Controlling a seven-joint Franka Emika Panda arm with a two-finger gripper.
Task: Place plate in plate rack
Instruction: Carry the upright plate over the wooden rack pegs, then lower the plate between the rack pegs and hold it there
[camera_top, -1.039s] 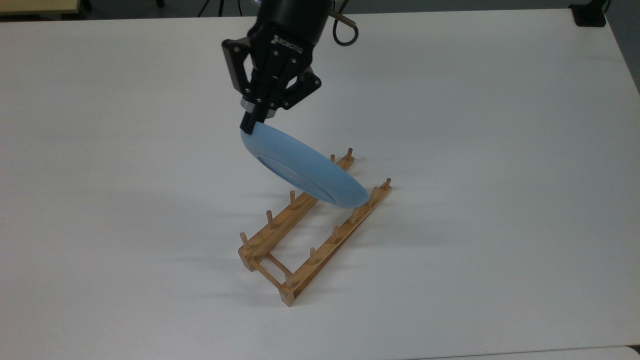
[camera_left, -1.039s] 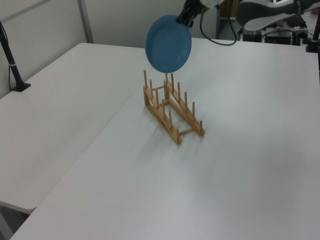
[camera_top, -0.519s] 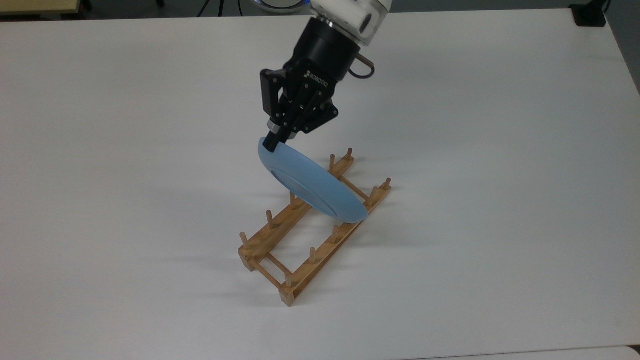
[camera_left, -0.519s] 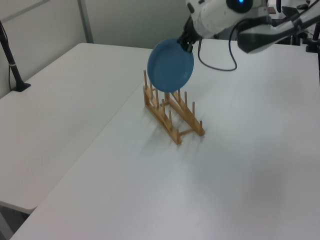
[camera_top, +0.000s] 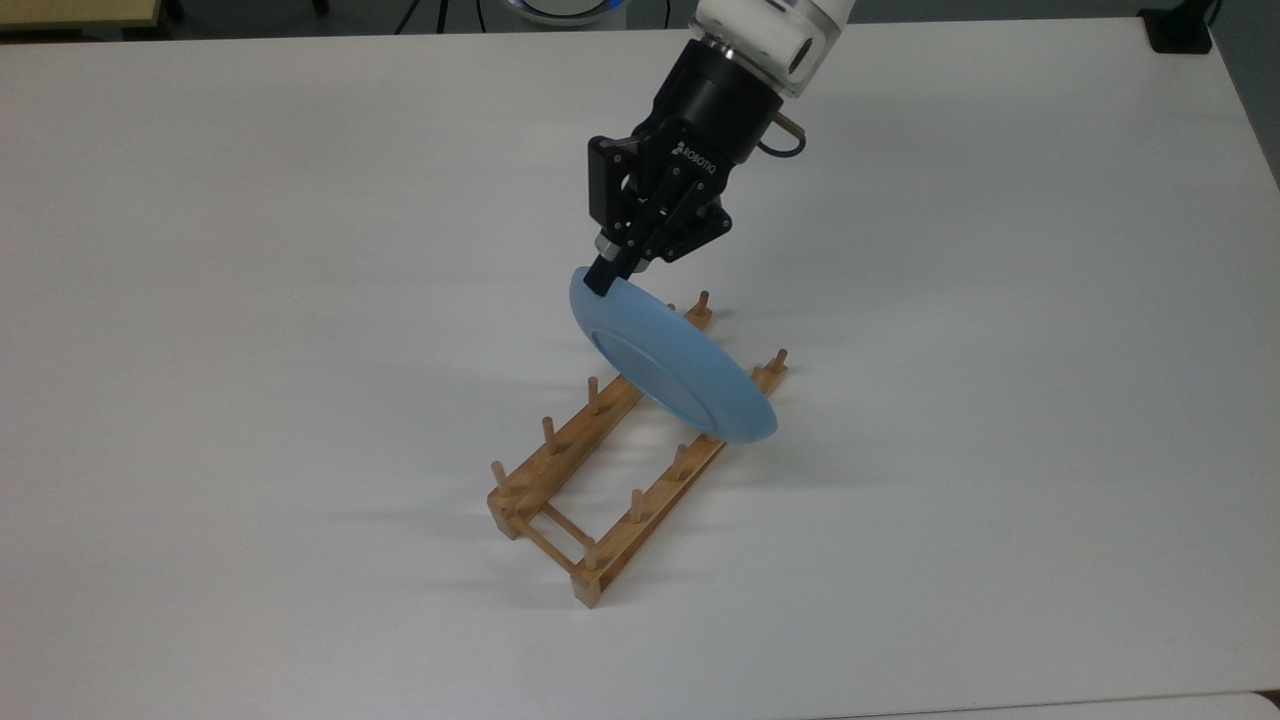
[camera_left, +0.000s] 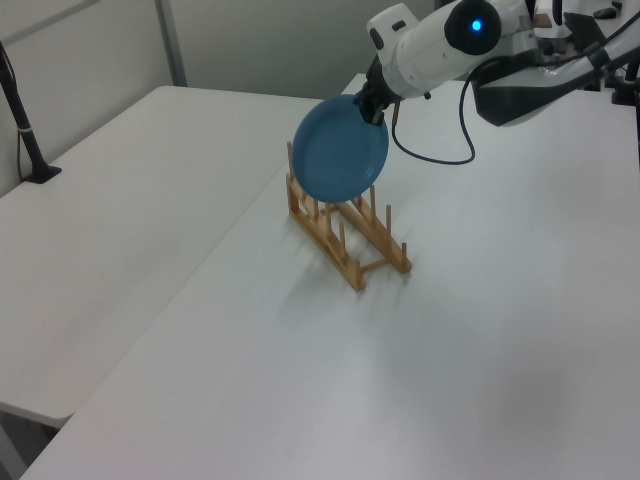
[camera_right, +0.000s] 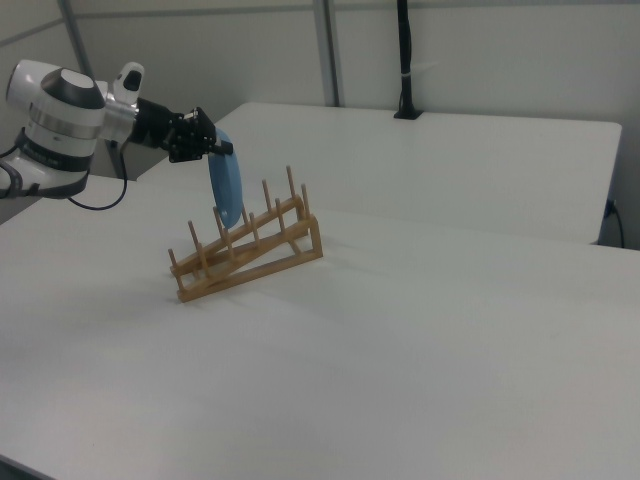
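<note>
Light-blue plate (camera_top: 672, 364) on edge, tilted, lower part down among the pegs toward one end of the wooden plate rack (camera_top: 610, 480). Claw (camera_top: 606, 279) closed on plate's upper rim; black fingers (camera_right: 222, 149) pinch it. Rack sits on white bench (camera_top: 1000, 400).

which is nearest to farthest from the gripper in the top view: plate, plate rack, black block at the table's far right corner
1. The plate, pinched at its upper rim by the gripper.
2. The plate rack, below the plate, stretching toward the top view's lower left.
3. The black block, at the top view's upper right corner.
</note>
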